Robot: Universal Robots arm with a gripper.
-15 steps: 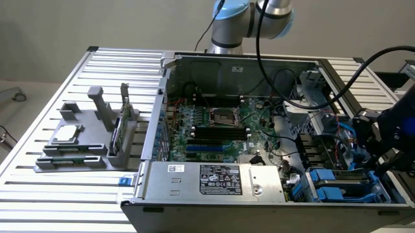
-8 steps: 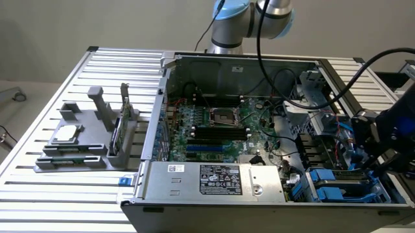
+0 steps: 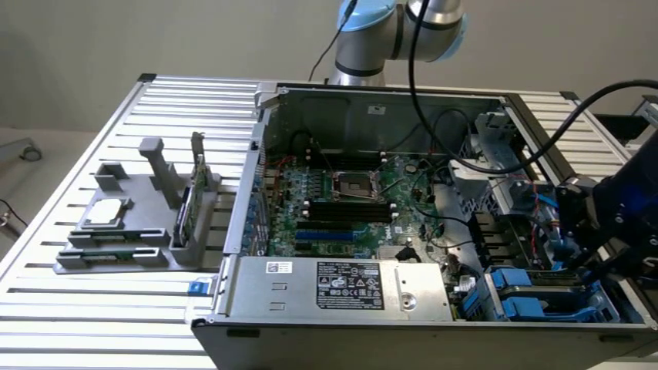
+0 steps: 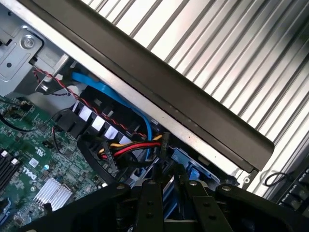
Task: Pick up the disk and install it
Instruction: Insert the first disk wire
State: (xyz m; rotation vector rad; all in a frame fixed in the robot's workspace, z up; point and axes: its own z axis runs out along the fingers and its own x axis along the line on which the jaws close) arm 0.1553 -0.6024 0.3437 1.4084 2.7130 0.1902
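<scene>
The disk (image 3: 552, 231) stands on edge over the drive bay at the exterior view's right end of the open computer case (image 3: 257, 154). It is a silver slab with blue plastic along its edge. My gripper (image 3: 565, 240) comes in from the exterior view's right and is shut on it. In the wrist view the black fingers (image 4: 149, 198) flank the disk's blue frame (image 4: 190, 169), which points down into the bay beside the case's dark rim (image 4: 169, 92). Most of the disk is hidden behind the gripper (image 4: 170, 192).
Blue carriers (image 3: 529, 297) sit in the bay below the disk. Red, yellow and black cables (image 4: 130, 147) and a blue cable (image 4: 101, 89) run close to the bay. The motherboard (image 3: 340, 200) and power supply (image 3: 340, 285) occupy the case. A grey fixture (image 3: 123, 247) stands at the exterior view's left.
</scene>
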